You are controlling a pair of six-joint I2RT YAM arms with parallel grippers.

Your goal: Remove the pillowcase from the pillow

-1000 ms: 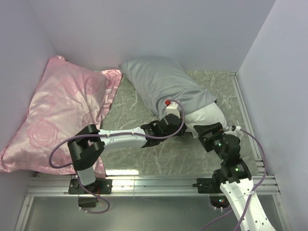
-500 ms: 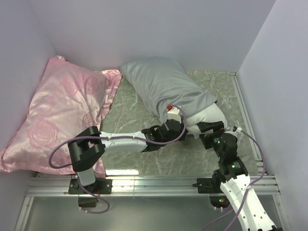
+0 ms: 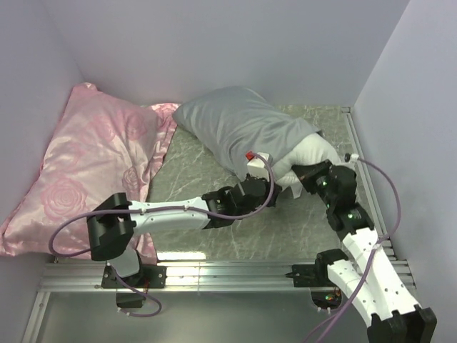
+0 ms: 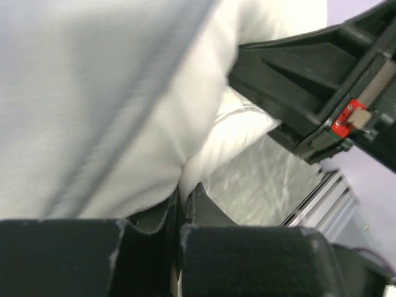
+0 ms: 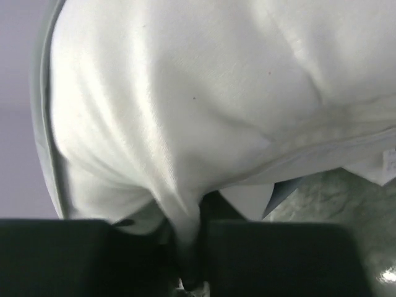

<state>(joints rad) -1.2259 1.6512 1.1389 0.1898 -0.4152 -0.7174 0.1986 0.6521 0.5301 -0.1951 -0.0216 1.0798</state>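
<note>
The silver-grey pillowcase (image 3: 232,125) lies at the back of the table and covers most of the white pillow (image 3: 313,151), whose bare end sticks out at the right. My left gripper (image 3: 264,184) is shut at the pillowcase's open edge, and the left wrist view shows a pale fold (image 4: 185,173) pinched between its jaws (image 4: 182,197). My right gripper (image 3: 303,174) is shut on the pillow's exposed end. In the right wrist view white pillow cloth (image 5: 185,124) bunches into the closed jaws (image 5: 197,218), with the seam (image 5: 322,148) and a white tag (image 5: 281,193) beside them.
A large pink rose-patterned pillow (image 3: 93,164) fills the left side against the wall. Walls close the back and both sides. An aluminium rail (image 3: 228,266) runs along the near edge. The green marbled tabletop (image 3: 189,168) shows between the pillows.
My right gripper reached forward to the pillow's bare end and shut on it. The pillow end rose and shifted back. My left arm rose a little, still shut.
</note>
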